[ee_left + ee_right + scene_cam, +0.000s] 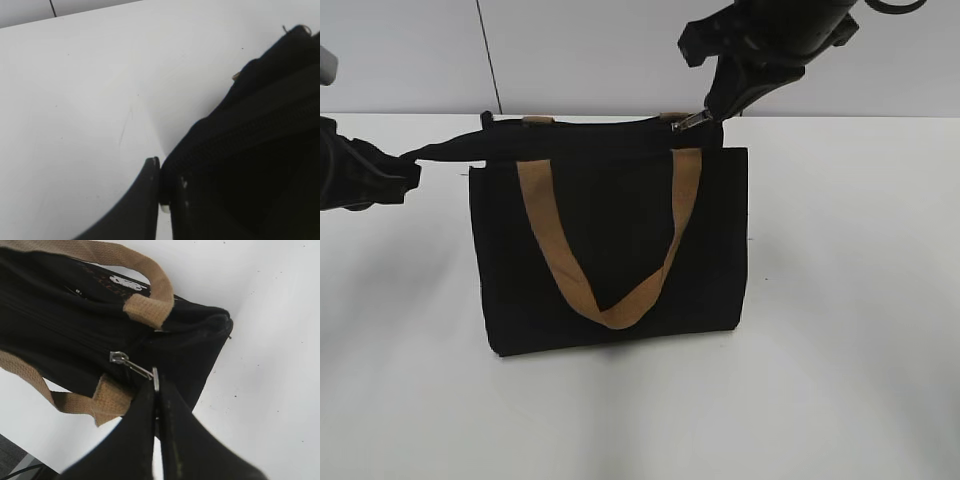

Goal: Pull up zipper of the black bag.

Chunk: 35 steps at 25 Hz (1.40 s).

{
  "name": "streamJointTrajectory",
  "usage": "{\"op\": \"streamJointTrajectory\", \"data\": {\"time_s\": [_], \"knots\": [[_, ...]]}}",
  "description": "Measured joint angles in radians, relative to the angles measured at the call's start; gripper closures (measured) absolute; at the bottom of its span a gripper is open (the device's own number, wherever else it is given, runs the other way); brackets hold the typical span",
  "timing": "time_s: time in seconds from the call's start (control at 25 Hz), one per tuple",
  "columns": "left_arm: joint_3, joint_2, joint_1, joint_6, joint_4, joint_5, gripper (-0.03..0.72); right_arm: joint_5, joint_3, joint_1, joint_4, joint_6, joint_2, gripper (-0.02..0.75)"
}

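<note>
The black bag (610,240) stands upright on the white table with a tan strap handle (610,260) hanging down its front. The zipper (600,125) runs along its top edge; its silver pull tab (688,122) is near the right end. My right gripper (705,115) is shut on the pull tab (137,368), pinching its ring (156,379). My left gripper (412,162) is shut on the bag's left top corner and holds it stretched out to the left. In the left wrist view the fingers (162,182) pinch black fabric (240,150).
The white table (840,330) spreads all round the bag. A pale wall with a dark vertical line (490,55) stands behind it.
</note>
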Motion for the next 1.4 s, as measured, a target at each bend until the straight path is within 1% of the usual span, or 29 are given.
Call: {"op": "streamJointTrajectory", "data": {"time_s": [0.08, 0.12, 0.16, 0.2, 0.24, 0.28, 0.36, 0.4, 0.44, 0.52, 0.6, 0.64, 0.72, 0.76, 0.84, 0.96, 1.08, 1.16, 1.24, 1.28, 1.4], "knots": [[0.0, 0.0, 0.0, 0.0, 0.0, -0.004, 0.669, 0.003, 0.0, 0.0, 0.0, 0.005, -0.008, 0.749], [0.0, 0.0, 0.0, 0.0, -0.001, -0.005, 0.661, 0.004, 0.0, 0.0, 0.001, 0.006, -0.01, 0.734], [0.0, 0.0, 0.0, 0.0, -0.004, -0.003, 0.641, 0.004, 0.0, 0.0, 0.001, 0.007, -0.013, 0.708], [0.0, 0.0, 0.001, 0.0, -0.005, 0.006, 0.591, 0.005, 0.0, -0.002, -0.003, 0.007, -0.019, 0.658], [0.0, 0.001, 0.004, 0.0, -0.006, 0.01, 0.502, 0.005, 0.0, -0.005, -0.003, 0.001, -0.023, 0.582], [0.0, 0.003, 0.007, -0.001, -0.009, 0.013, 0.381, 0.005, -0.001, -0.006, 0.001, -0.009, -0.028, 0.503], [0.002, 0.005, 0.007, -0.004, -0.011, 0.014, 0.16, 0.011, -0.001, -0.008, 0.006, -0.042, -0.032, 0.297], [0.002, 0.005, 0.007, -0.01, -0.011, 0.014, 0.11, 0.016, -0.001, -0.008, 0.007, -0.054, -0.034, 0.211], [0.002, 0.005, 0.007, -0.021, -0.011, 0.016, 0.094, 0.019, -0.001, -0.008, 0.007, -0.062, -0.037, 0.162], [0.002, 0.005, 0.007, -0.055, 0.001, 0.019, 0.101, 0.035, -0.001, -0.009, 0.002, -0.068, -0.048, 0.12], [0.002, 0.005, 0.007, -0.127, 0.051, 0.02, 0.115, 0.05, -0.001, -0.01, -0.012, -0.07, -0.073, 0.119], [0.002, 0.003, 0.007, -0.175, 0.09, 0.02, 0.119, 0.057, -0.001, -0.01, -0.025, -0.071, -0.09, 0.119], [0.002, -0.013, 0.007, -0.322, 0.184, 0.018, 0.123, 0.087, -0.001, -0.01, -0.056, -0.072, -0.128, 0.12], [0.002, -0.027, 0.007, -0.381, 0.206, 0.015, 0.125, 0.102, -0.001, -0.01, -0.069, -0.073, -0.15, 0.122], [0.002, -0.062, 0.007, -0.435, 0.225, 0.001, 0.132, 0.132, 0.011, -0.01, -0.1, -0.073, -0.194, 0.125], [0.002, -0.132, 0.007, -0.459, 0.229, -0.014, 0.171, 0.14, 0.076, -0.001, -0.128, -0.073, -0.284, 0.136], [0.002, -0.219, 0.007, -0.464, 0.233, -0.016, 0.212, 0.129, 0.192, 0.019, -0.13, -0.058, -0.395, 0.142], [0.002, -0.267, -0.001, -0.464, 0.233, -0.023, 0.223, 0.114, 0.277, 0.041, -0.13, -0.035, -0.48, 0.142], [0.003, -0.306, -0.03, -0.467, 0.234, 0.002, 0.227, 0.103, 0.365, 0.065, -0.13, -0.017, -0.56, 0.142], [0.003, -0.322, -0.056, -0.468, 0.234, 0.021, 0.228, 0.097, 0.412, 0.078, -0.13, -0.007, -0.603, 0.142], [0.003, -0.346, -0.163, -0.468, 0.234, 0.102, 0.232, 0.091, 0.532, 0.103, -0.13, 0.021, -0.723, 0.142]]}}
